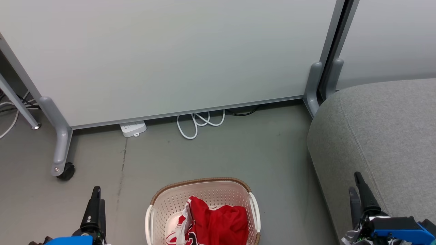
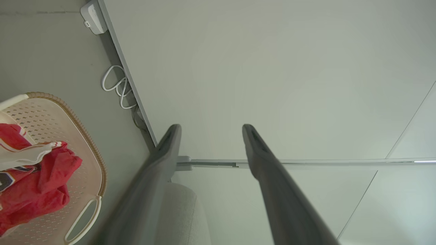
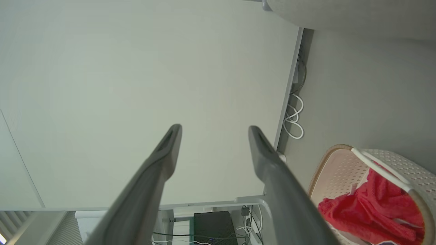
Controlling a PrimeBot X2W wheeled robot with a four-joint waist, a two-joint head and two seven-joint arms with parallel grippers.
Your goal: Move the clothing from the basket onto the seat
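The white perforated basket (image 1: 204,181) with a brown rim stands on the floor at the bottom centre of the head view. The red clothing (image 1: 219,221) with white trim lies bunched inside it. The grey seat (image 1: 381,129) fills the right side. My left gripper (image 1: 96,190) hangs open left of the basket, and my right gripper (image 1: 355,182) hangs open in front of the seat's edge. In the left wrist view the open left gripper (image 2: 212,131) holds nothing, with basket (image 2: 87,137) and clothing (image 2: 37,183) at its left. The right gripper (image 3: 214,131) is open too, with basket (image 3: 325,161) and clothing (image 3: 368,207) at its lower right.
A white partition panel (image 1: 170,58) on grey wheeled feet (image 1: 63,149) stands behind the basket. A white power strip (image 1: 133,128) and a coiled white cable (image 1: 199,123) lie at its base. Bare grey floor (image 1: 238,153) separates panel, basket and seat.
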